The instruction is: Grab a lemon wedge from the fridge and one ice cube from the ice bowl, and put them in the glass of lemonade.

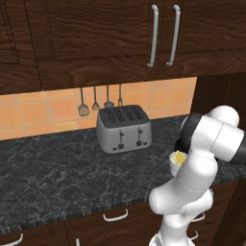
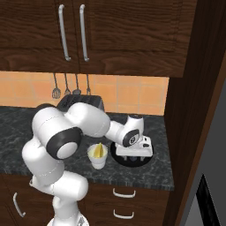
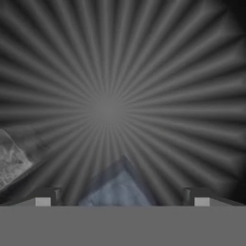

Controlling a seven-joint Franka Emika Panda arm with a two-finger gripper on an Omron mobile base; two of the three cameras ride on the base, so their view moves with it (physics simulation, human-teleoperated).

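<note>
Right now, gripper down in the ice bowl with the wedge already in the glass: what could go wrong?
1. The open gripper straddles an ice cube; on the smooth ice bowl floor the cube may squirt out as the fingers close.
2. The glass of lemonade, lemon wedge in it, stands beside the bowl; the forearm could knock it when lifting.

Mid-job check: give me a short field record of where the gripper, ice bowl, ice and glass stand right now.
gripper: open, down inside the ice bowl
ice cube: pale bluish cube between the fingertips, not gripped yet
glass: on the counter just left of the bowl
lemon wedge: already in the glass
toaster: behind the glass, untouched
left to do: close on a cube, carry it to the glass
</note>
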